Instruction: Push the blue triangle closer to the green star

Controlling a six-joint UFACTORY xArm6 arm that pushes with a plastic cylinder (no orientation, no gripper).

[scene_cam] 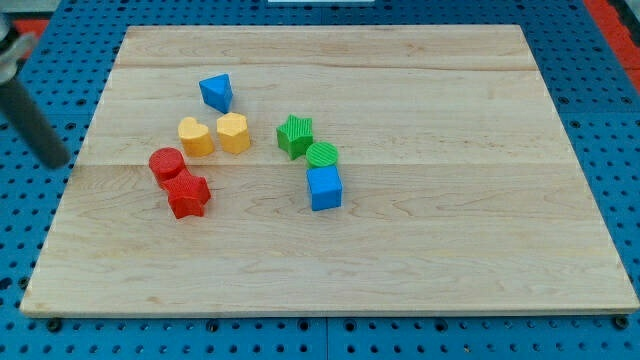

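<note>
The blue triangle (216,92) lies on the wooden board toward the view's upper left. The green star (295,135) lies to its lower right, near the board's middle, with a gap between them. My rod enters from the view's left edge and my tip (55,160) is just off the board's left edge, well left of the blue triangle and all other blocks, touching none.
Two yellow blocks (196,136) (233,131) lie between triangle and star, slightly lower. A green cylinder (322,155) and a blue cube (324,187) lie below right of the star. A red cylinder (166,163) and a red star (187,194) lie lower left. Blue pegboard surrounds the board (450,230).
</note>
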